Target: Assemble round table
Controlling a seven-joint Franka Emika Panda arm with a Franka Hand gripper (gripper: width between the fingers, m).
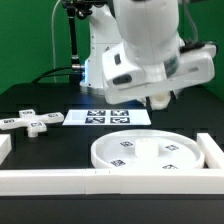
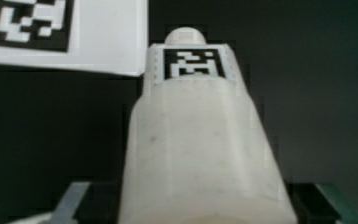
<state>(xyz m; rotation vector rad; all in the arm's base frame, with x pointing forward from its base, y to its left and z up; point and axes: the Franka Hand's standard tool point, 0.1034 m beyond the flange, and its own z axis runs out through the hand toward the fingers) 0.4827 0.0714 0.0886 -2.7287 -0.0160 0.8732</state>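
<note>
Leg (image 2: 194, 130) is clamped between my fingers (image 2: 73, 200), my gripper (image 1: 158, 98) holding it over the table's middle, near the end of the marker board (image 1: 108, 117). I judge it stiff, light plastic, smooth enough to slip, so a firm hold across its round side suits. Disc (image 1: 150, 152) lies flat in the front corner on the exterior view's right, against the bars (image 1: 50, 178). Cross (image 1: 30, 121) lies by the exterior view's left edge.
</note>
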